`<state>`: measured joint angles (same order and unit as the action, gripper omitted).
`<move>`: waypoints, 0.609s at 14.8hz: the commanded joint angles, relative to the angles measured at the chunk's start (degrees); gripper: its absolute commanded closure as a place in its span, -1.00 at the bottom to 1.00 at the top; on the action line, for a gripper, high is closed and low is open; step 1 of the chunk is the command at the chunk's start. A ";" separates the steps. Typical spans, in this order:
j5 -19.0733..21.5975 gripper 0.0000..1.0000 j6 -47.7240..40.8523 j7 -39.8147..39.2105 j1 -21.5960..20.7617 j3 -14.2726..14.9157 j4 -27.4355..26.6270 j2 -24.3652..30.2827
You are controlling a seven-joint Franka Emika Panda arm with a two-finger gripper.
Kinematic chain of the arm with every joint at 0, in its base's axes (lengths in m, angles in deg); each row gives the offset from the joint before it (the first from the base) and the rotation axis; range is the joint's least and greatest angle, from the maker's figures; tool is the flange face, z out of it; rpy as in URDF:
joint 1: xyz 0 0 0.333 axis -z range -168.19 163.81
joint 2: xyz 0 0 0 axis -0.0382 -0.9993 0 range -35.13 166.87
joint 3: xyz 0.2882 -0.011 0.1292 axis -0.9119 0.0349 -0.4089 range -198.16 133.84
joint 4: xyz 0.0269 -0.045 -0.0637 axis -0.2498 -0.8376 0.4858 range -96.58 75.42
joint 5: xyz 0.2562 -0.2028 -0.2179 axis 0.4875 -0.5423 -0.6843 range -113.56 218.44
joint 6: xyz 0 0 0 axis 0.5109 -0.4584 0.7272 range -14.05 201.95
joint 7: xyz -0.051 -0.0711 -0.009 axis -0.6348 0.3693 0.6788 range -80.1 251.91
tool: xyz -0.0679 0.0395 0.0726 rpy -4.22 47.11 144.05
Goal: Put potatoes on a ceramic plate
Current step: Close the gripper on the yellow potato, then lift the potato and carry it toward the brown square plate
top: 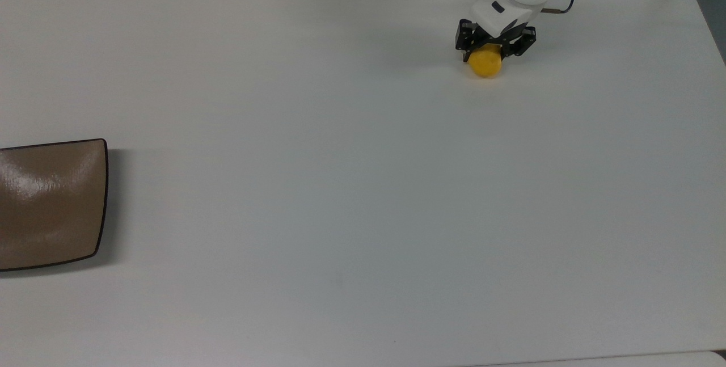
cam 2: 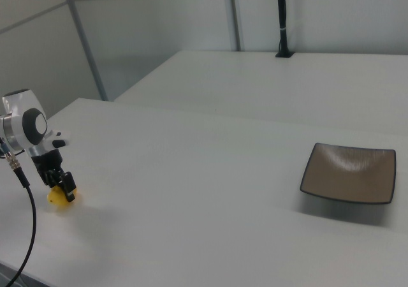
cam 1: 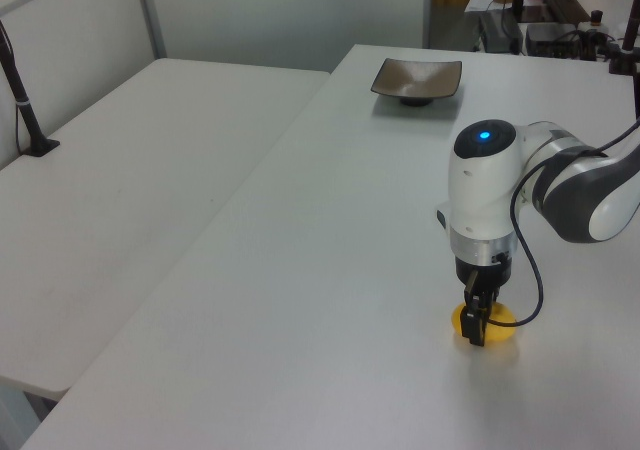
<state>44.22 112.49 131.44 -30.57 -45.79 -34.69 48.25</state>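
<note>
In the top view, potato [top: 485, 64] upper right, plate [top: 51, 203] far left.

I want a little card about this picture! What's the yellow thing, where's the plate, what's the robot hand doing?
yellow thing: a small potato, lying on the white table
plate: tan-brown square ceramic plate, at the top view's left edge, far from the potato
on the plate: nothing
robot hand: the gripper is down at the potato, its fingers closed around it
potato lifted: not yet, it looks to be resting on the table
</note>
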 commanded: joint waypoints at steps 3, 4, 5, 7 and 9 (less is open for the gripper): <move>0.39 0.82 -8.71 -4.66 2.80 0.01 1.25 7.23; 0.92 0.82 -10.21 -5.01 3.33 0.10 1.51 8.73; 1.88 0.82 -11.53 -5.54 4.20 0.18 1.60 10.66; 3.99 0.82 -14.34 -8.51 5.87 0.80 2.57 14.17; 6.27 0.78 -18.38 -12.90 6.41 3.86 4.41 16.55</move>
<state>46.75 99.51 125.02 -25.21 -45.21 -31.25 59.82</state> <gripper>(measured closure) 0.357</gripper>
